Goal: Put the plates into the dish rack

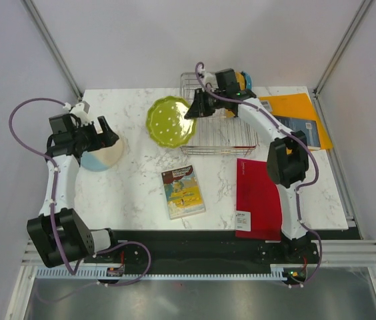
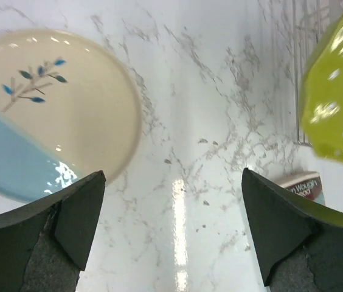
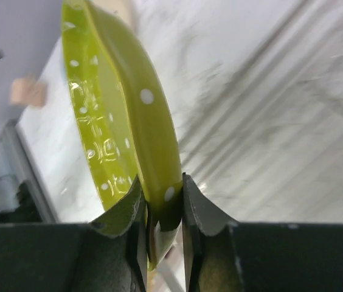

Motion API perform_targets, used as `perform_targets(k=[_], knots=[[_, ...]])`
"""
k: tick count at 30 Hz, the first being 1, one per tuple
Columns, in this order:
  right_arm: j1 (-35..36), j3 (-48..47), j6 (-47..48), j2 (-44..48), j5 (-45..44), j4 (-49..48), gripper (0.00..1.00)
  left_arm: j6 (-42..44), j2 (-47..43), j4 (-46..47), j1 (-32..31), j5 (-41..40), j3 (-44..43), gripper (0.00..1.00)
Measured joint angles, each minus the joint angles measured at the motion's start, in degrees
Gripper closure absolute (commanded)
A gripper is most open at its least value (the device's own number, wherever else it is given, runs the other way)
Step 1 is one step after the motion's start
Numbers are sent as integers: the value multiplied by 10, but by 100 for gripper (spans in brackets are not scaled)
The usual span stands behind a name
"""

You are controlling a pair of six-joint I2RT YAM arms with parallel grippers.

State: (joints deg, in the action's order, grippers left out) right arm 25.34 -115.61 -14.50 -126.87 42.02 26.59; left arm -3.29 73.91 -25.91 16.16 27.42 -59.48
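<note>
The left gripper (image 2: 171,182) stands wide open and empty, with the cream-and-blue plate (image 2: 44,103) flat on the table (image 1: 135,193) just ahead of it to one side. The right gripper (image 3: 162,204) pinches the green plate (image 3: 123,109) by its rim, held face up, with the dish rack (image 1: 218,148) just beside it.

Marble table (image 1: 141,193), pale grey walls (image 1: 175,40)

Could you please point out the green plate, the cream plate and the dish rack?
green plate (image 1: 168,122): top view, its dotted centre.
cream plate (image 2: 80,115): left wrist view, its cream middle.
dish rack (image 1: 218,143): top view, its near wire side.
</note>
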Motion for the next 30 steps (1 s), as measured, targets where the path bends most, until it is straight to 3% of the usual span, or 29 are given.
perform_targets(k=[3,8,17,23,30], knots=[[-28,-19,29,36,-110,16,100,-1,-30,30,0,-45,4,0],[-28,-40,97,94,-394,-17,100,-13,-47,63,0,-64,16,0],[5,-48,178,87,-754,-106,100,-20,-42,64,0,-58,42,0],[26,-49,221,57,-869,-155,100,-20,-42,64,0,-45,42,0],[30,-49,229,21,-908,-149,100,-20,-42,66,0,-44,43,0]])
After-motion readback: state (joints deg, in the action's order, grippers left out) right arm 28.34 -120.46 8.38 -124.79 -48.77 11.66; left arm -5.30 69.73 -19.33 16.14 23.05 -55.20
